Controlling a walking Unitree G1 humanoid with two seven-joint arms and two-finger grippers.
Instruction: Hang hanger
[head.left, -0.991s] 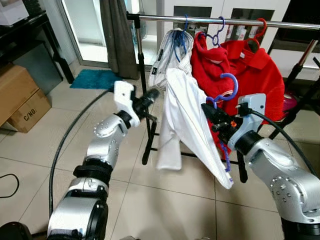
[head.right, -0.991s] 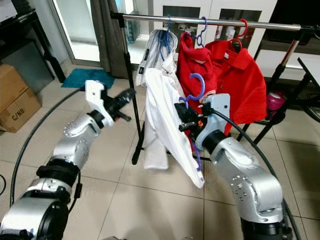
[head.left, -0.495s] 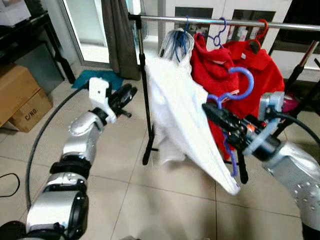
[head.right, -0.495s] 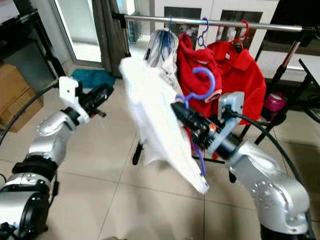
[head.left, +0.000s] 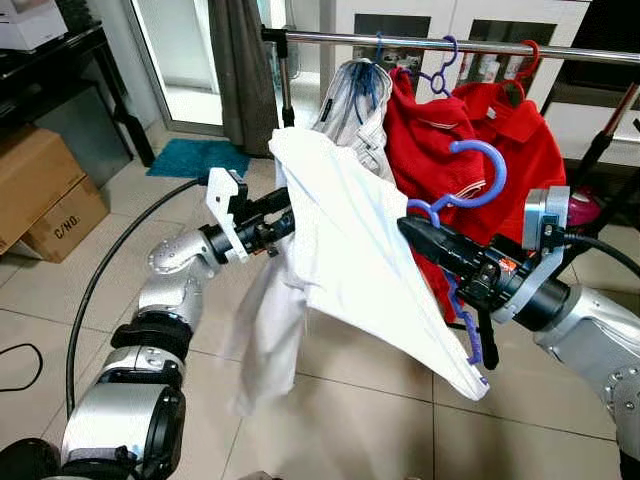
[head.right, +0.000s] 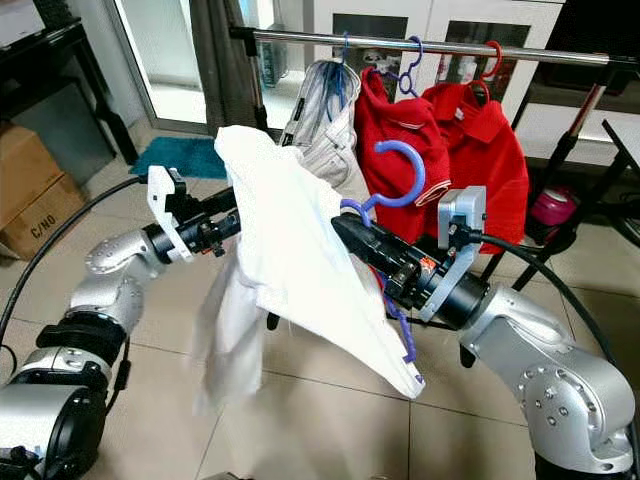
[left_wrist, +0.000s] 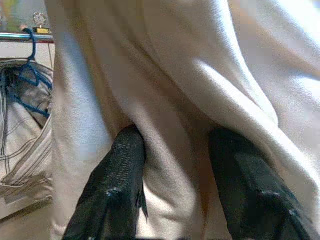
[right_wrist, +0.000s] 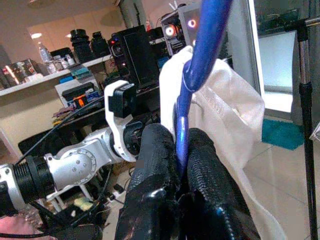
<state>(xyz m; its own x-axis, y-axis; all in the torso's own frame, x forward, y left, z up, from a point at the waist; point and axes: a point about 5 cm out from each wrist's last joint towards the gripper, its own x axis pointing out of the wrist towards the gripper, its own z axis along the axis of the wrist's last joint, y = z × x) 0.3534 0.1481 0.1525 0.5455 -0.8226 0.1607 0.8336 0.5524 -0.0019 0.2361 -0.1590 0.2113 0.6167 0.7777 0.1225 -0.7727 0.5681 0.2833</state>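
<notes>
A white shirt (head.left: 350, 240) hangs on a blue plastic hanger (head.left: 478, 170), held out below and in front of the metal rail (head.left: 450, 44). My right gripper (head.left: 415, 232) is shut on the hanger's neck, just under the hook; the right wrist view shows the blue hanger (right_wrist: 192, 75) pinched between the black fingers (right_wrist: 155, 165). My left gripper (head.left: 280, 215) reaches into the shirt's left shoulder. In the left wrist view its fingers (left_wrist: 125, 165) stand apart with white cloth (left_wrist: 175, 125) bulging between them. The hanger's hook is well below the rail.
On the rail hang a striped shirt (head.left: 350, 95) on a blue hanger and two red shirts (head.left: 440, 130). The rack's upright (head.left: 285, 90) stands behind the white shirt. A curtain (head.left: 240, 70), a blue mat (head.left: 195, 157) and cardboard boxes (head.left: 40, 200) are to the left.
My left gripper swung away to the left, then came back right into the shirt's shoulder. My right gripper turned the hanger and lifted the shirt out more level.
</notes>
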